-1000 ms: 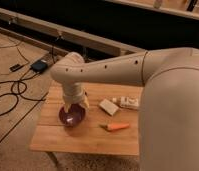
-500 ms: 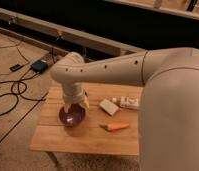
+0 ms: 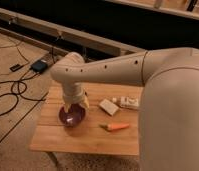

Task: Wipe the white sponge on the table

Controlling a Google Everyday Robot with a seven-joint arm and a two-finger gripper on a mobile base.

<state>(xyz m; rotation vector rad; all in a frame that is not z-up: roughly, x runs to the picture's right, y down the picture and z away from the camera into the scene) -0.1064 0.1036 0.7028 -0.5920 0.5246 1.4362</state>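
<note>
**White sponge [image 3: 109, 106] lies alone, right of the bowl**

One white sponge rests flat on the tabletop [image 3: 88, 142], near the middle towards the far edge, with nothing touching it. Just to its right lies one white packet [image 3: 129, 103] with reddish print. One orange carrot [image 3: 115, 127] lies nearer the front edge, apart from the sponge. One dark purple bowl [image 3: 72, 116] stands at the left. The single gripper [image 3: 75, 105] hangs right over that bowl, pointing down, well apart from the sponge; it is part open.
</note>
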